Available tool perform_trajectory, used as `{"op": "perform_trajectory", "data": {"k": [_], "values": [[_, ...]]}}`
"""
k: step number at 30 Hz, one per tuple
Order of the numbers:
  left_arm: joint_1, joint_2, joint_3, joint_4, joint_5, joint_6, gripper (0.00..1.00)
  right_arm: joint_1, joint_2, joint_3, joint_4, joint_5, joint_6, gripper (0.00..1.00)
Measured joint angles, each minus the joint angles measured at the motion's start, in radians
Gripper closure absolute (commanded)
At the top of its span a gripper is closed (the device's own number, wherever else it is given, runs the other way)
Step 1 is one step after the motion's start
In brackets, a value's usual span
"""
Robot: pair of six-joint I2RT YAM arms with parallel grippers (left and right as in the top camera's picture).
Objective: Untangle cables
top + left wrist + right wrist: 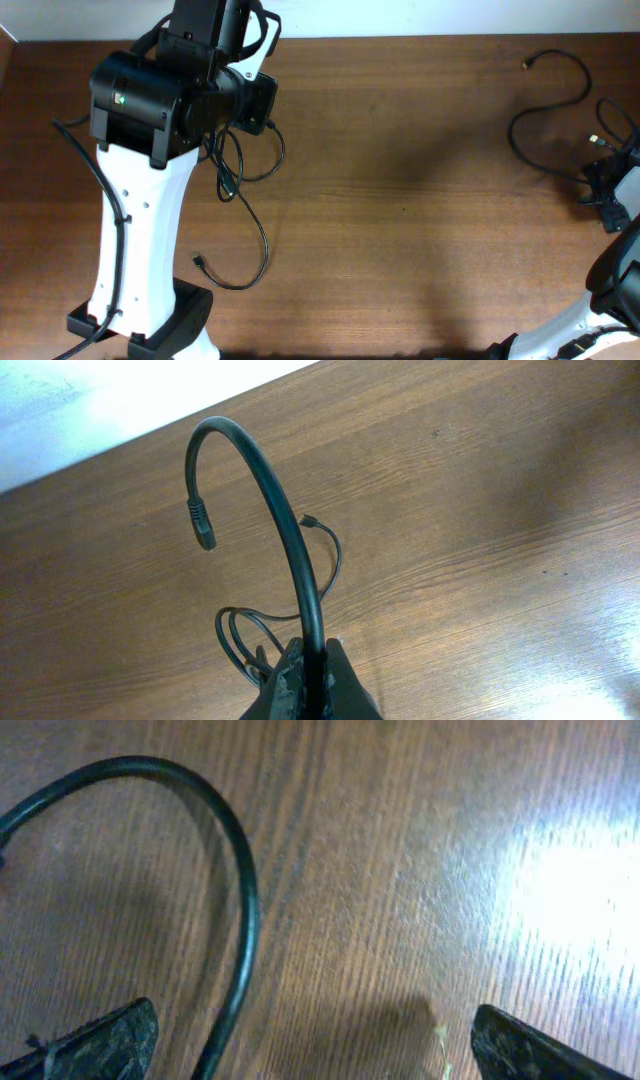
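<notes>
The left end effector [312, 682] was pinched shut on a black cable [291, 540]. The left wrist view showed it best. The cable rose out of the closed fingers and arched up and over, and its moulded plug end pointed back down towards the worktop [400, 200]. Below that arch, thinner-looking loops of cable lay flat on the wood with a small connector sticking out. From overhead the arm hid the grip itself. That view did show the slack, which trailed from near the far left corner towards the near edge and ended in a small plug on the left side.

The right end effector [315, 1032] stood wide open and held nothing, with its dark fingers [105, 1042] spread far apart just above the wood. In the right wrist view a second cable [514, 130] curved between them and passed close by one finger. I could not tell whether it touched that finger. Only the overhead view showed the whole of this cable, which wound in loose bends along the right edge, running roughly from the far edge towards the end effector, with one plug up near the far right corner.
</notes>
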Motion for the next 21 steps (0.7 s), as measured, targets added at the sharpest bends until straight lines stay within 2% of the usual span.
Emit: {"op": "perform_trajectory", "data": {"k": [1, 2, 3, 13, 14, 15, 16, 21], "values": [[0.000, 0.000, 0.000, 0.000, 0.000, 0.000, 1.00, 0.000, 0.000, 0.000, -0.002, -0.001, 0.016, 0.55], [0.000, 0.000, 0.000, 0.000, 0.001, 0.000, 1.00, 0.000, 0.000, 0.000, 0.000, -0.003, 0.040, 0.79], [0.000, 0.000, 0.000, 0.000, 0.006, 0.000, 1.00, -0.001, 0.000, 0.000, 0.001, -0.005, 0.056, 0.96], [0.000, 0.000, 0.000, 0.000, 0.019, 0.000, 1.00, 0.000, 0.000, 0.000, 0.090, -0.013, 0.103, 0.96], [0.000, 0.000, 0.000, 0.000, 0.019, 0.000, 1.00, 0.002, 0.000, 0.000, 0.094, -0.015, 0.103, 0.89], [0.000, 0.000, 0.000, 0.000, 0.019, 0.000, 1.00, 0.002, 0.000, 0.000, 0.096, -0.015, 0.102, 0.58], [0.000, 0.000, 0.000, 0.000, 0.019, 0.000, 1.00, 0.003, 0.000, 0.000, 0.095, -0.016, 0.100, 0.01], [0.000, 0.000, 0.000, 0.000, 0.019, 0.000, 1.00, 0.005, 0.000, 0.000, 0.043, -0.016, 0.101, 0.01]]}}
